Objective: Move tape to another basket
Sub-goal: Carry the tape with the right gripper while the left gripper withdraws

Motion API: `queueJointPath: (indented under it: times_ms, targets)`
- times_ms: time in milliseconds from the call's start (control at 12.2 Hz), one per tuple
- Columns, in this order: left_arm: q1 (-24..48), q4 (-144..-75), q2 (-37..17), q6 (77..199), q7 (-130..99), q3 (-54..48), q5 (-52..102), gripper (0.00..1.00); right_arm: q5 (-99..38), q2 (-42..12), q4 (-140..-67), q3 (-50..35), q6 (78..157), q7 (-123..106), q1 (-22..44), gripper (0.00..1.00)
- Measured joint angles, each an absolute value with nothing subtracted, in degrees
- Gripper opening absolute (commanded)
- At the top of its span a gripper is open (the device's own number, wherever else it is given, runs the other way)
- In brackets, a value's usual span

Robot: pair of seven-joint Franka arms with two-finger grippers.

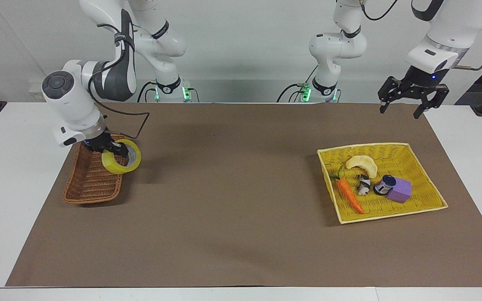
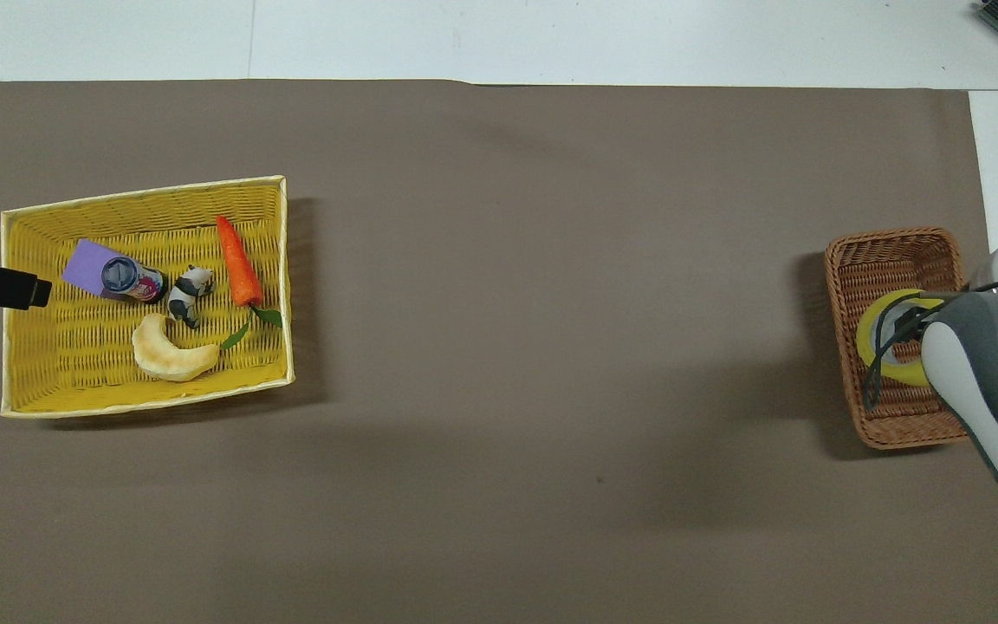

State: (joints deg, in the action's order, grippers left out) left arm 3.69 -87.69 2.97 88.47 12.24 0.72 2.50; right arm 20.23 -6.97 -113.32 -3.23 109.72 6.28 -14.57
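Over the wicker basket [image 1: 92,179], your right hand [image 1: 111,147] hangs clamped on the tape [image 1: 121,156]; your left hand [image 1: 408,97] waits, fingers apart.

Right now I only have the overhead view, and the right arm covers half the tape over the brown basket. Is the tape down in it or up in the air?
Observer: Up in the air. The tape hangs above the basket, not resting on the weave.
Operator: Does the right gripper have it?
Observer: Yes. The right gripper is shut on the roll's upper wall, and the roll hangs on edge.
Operator: Left gripper? I see just a tip.
Observer: The left gripper waits high above the yellow tray, fingers open, holding nothing.
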Motion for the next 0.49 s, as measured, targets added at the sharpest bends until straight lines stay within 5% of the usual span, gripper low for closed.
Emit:
queueJointPath:
  times_ms: [493]
  targets:
    - [3.69, -87.59, 2.96, 88.38, 12.22, 0.3, 2.5, 1.0, 24.9, -6.55, -115.31, -3.71, 112.67, 6.28, -16.83, 1.0]
